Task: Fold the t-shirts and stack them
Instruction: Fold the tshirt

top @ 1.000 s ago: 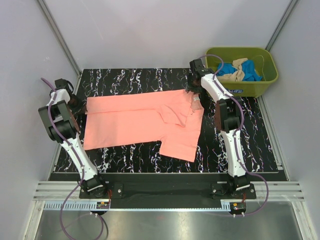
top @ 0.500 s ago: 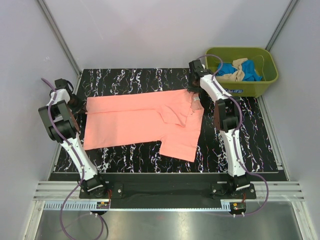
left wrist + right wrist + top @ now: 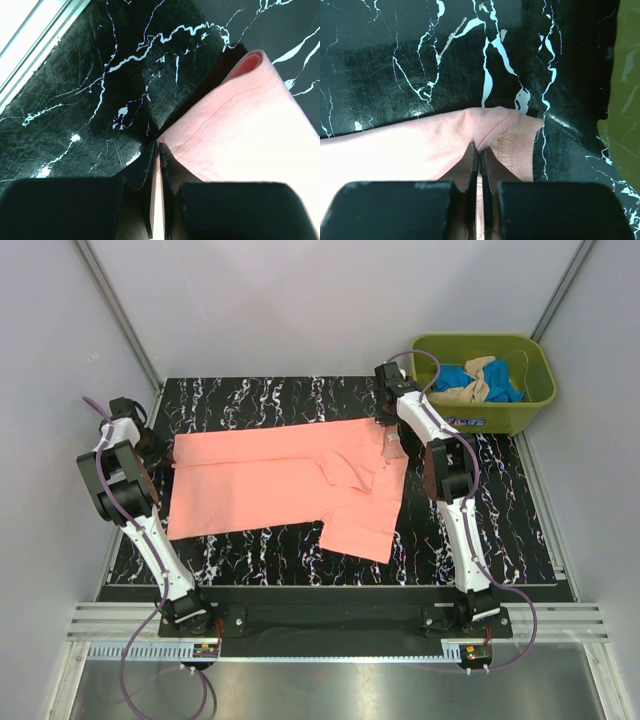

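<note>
A salmon-pink t-shirt [image 3: 285, 480] lies spread across the black marbled table [image 3: 300, 545], one sleeve folded over near its right end. My left gripper [image 3: 152, 448] is at the shirt's far-left corner, shut on the cloth [image 3: 235, 135]; a thin layer shows pinched between its fingers [image 3: 170, 165]. My right gripper [image 3: 388, 425] is at the shirt's far-right corner by the collar, shut on a bunched fold of pink cloth [image 3: 490, 127]. Blue and beige t-shirts [image 3: 478, 380] lie crumpled in the tub.
An olive-green plastic tub [image 3: 500, 410] stands at the table's back right corner, close to my right arm; its wall [image 3: 622, 105] shows at the right in the right wrist view. Grey walls enclose the table on three sides.
My right gripper has closed on the shirt's corner and shifted slightly to the left. My left gripper has pinched a little tighter. The shirt lies as before.
</note>
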You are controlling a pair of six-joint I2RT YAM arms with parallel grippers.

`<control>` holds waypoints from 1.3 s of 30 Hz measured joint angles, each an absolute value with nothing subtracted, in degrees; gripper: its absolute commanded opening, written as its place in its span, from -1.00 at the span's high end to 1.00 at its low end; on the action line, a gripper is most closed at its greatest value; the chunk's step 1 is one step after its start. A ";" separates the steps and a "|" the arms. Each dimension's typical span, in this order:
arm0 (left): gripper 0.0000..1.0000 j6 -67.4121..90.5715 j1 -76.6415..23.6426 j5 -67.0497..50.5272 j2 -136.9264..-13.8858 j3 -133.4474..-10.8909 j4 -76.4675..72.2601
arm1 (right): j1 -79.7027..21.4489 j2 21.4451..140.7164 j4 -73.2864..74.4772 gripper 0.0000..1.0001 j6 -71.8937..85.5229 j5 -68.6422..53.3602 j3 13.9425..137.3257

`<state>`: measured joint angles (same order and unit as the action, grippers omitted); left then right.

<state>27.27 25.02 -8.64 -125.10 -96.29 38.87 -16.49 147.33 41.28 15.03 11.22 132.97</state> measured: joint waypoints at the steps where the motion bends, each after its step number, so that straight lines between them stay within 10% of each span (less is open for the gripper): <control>1: 0.87 27.29 24.99 -8.64 -125.05 -96.27 38.89 | -16.49 147.33 41.28 1.00 14.90 11.40 132.97; 15: 0.99 28.60 24.99 -8.58 -119.07 -91.55 38.54 | -16.51 147.20 41.36 1.00 13.43 14.06 133.60; 16: 0.99 28.69 24.99 -8.60 -118.52 -91.22 38.44 | -16.51 147.17 41.36 0.94 13.39 14.06 133.62; 17: 0.97 28.80 24.99 -8.60 -118.21 -91.00 38.41 | -16.49 147.15 41.36 0.45 13.26 14.06 133.67; 20: 0.97 28.91 24.99 -8.62 -118.13 -90.96 38.09 | -16.38 147.06 41.41 0.17 13.19 13.82 133.97; 39: 0.96 29.63 24.91 -9.10 -118.13 -90.32 37.39 | -16.29 136.59 46.41 0.14 19.33 5.63 122.72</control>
